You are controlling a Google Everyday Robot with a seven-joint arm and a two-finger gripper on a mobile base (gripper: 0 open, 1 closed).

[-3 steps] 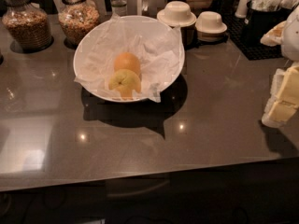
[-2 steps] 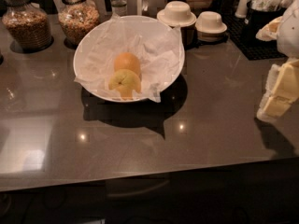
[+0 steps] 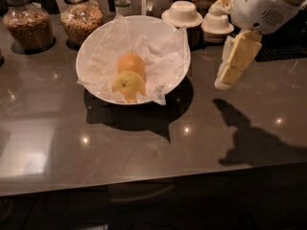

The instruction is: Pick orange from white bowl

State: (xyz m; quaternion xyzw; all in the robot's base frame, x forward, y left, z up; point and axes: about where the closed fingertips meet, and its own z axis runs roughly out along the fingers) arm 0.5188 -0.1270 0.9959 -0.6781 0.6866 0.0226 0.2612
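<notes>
Dark grey polished countertop (image 3: 144, 147) supports a wide, shallow, paper-lined white bowl (image 3: 144, 18) containing a yellowish, pitted round orange (image 3: 128, 83). The cream gripper (image 3: 229, 70) hangs right of the bowl, apart; it is open.

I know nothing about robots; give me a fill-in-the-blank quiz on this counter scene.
1. The white bowl is lined with crinkled ____.
2. The orange lies just in front of a smaller orange ball, so the bowl holds ____ round things.
3. The gripper hangs on the picture's ____ side, apart from the bowl.
Missing words: paper; two; right.
</notes>
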